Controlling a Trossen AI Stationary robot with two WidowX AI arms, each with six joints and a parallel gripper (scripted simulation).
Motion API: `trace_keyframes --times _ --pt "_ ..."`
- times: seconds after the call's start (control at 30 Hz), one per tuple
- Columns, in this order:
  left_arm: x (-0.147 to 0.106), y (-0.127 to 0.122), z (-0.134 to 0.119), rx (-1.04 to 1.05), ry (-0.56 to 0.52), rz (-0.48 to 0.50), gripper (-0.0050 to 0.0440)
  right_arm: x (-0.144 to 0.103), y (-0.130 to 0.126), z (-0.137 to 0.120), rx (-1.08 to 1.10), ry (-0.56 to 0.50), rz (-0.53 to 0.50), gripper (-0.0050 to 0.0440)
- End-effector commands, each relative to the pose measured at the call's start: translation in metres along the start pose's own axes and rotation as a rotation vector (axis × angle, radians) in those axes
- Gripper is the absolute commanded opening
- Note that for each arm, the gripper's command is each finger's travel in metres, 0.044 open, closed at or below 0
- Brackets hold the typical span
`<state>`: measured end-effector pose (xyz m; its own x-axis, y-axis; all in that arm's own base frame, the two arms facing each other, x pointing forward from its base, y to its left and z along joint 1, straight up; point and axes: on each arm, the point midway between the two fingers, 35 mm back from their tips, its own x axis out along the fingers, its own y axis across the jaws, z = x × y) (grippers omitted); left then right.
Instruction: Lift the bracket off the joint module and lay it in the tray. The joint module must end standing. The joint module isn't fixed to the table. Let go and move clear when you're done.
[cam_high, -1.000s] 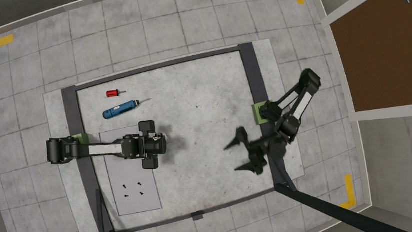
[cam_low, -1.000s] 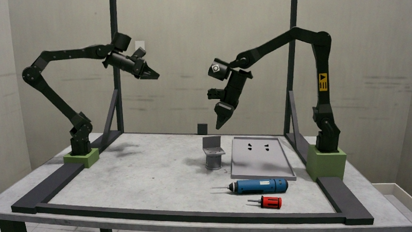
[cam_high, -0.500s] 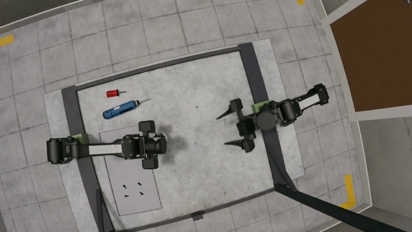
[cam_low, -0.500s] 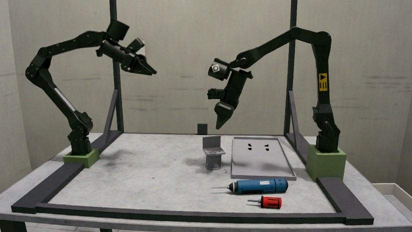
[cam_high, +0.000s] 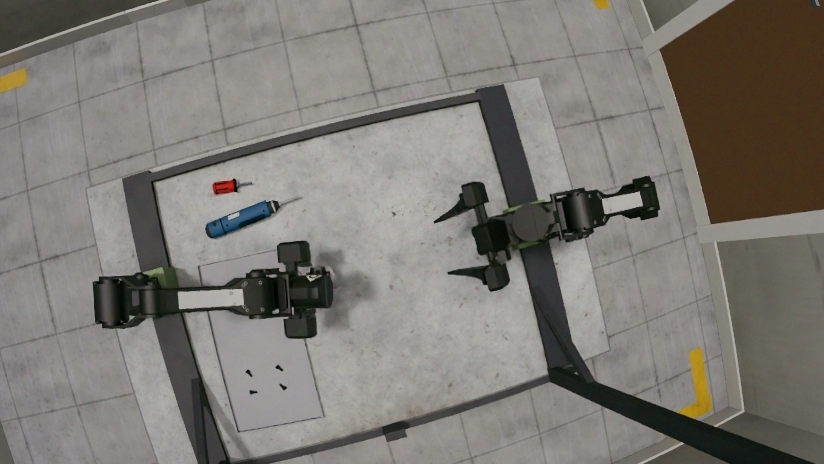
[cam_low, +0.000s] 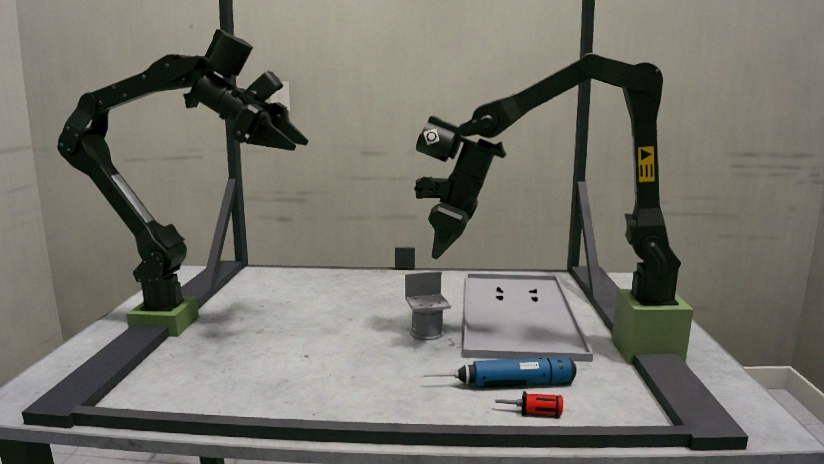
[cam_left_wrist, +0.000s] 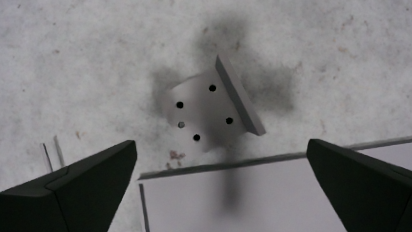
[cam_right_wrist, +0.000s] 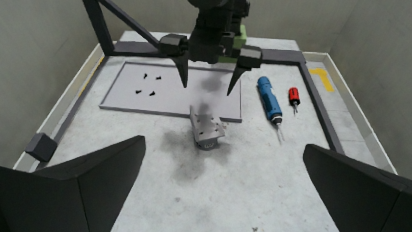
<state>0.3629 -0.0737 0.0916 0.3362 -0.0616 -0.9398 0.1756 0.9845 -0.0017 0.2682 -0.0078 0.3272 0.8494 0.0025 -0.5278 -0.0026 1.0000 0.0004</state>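
Note:
A grey angle bracket (cam_low: 425, 291) with several holes sits on top of a short grey cylindrical joint module (cam_low: 426, 325), which stands upright on the table just beside the flat grey tray (cam_low: 521, 314). My left gripper (cam_low: 441, 242) hangs open well above them, pointing down. In the left wrist view the bracket (cam_left_wrist: 215, 107) lies between and beyond the open fingers. My right gripper (cam_low: 291, 138) is open and empty, high up across the table. It looks down at the bracket (cam_right_wrist: 206, 127).
Several small black screws (cam_low: 516, 292) lie in the tray. A blue powered screwdriver (cam_low: 516, 371) and a red stubby screwdriver (cam_low: 539, 404) lie near the tray. A small dark cube (cam_low: 404, 257) sits at the table's edge. A dark frame borders the table.

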Motion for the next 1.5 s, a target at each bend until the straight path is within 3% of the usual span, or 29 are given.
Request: trace_keyframes --times 0.0,0.2,0.27,0.43,0.77,0.83,1.33,1.47 --pt "-0.006 0.001 0.009 0.01 -0.025 0.005 0.0392 -0.004 0.0 0.004 -0.002 -0.015 0.001 0.044" --pt "-0.004 -0.001 0.013 0.215 0.0 0.004 0.0248 -0.004 0.0 0.004 -0.002 -0.015 0.001 0.044" --pt "-0.004 -0.001 0.013 0.215 0.0 0.004 0.0248 -0.004 0.0 0.004 -0.002 -0.015 0.001 0.044" --pt "0.0 -0.004 0.019 0.542 0.039 -0.009 0.013 -0.004 0.0 0.004 -0.002 -0.015 0.001 0.044" --pt "0.008 -0.007 0.028 1.063 0.094 -0.053 0.013 -0.004 0.0 0.004 -0.002 -0.015 0.001 0.044" --pt "0.008 -0.007 0.028 1.063 0.094 -0.053 0.013 -0.004 0.0 0.004 -0.002 -0.015 0.001 0.044" --pt "0.021 -0.013 0.038 1.885 0.143 -0.19 0.013 -0.004 0.0 0.004 -0.002 -0.015 0.001 0.044" --pt "0.023 -0.013 0.039 2.002 0.144 -0.216 0.013 -0.004 0.0 0.004 -0.002 -0.015 0.001 0.044"
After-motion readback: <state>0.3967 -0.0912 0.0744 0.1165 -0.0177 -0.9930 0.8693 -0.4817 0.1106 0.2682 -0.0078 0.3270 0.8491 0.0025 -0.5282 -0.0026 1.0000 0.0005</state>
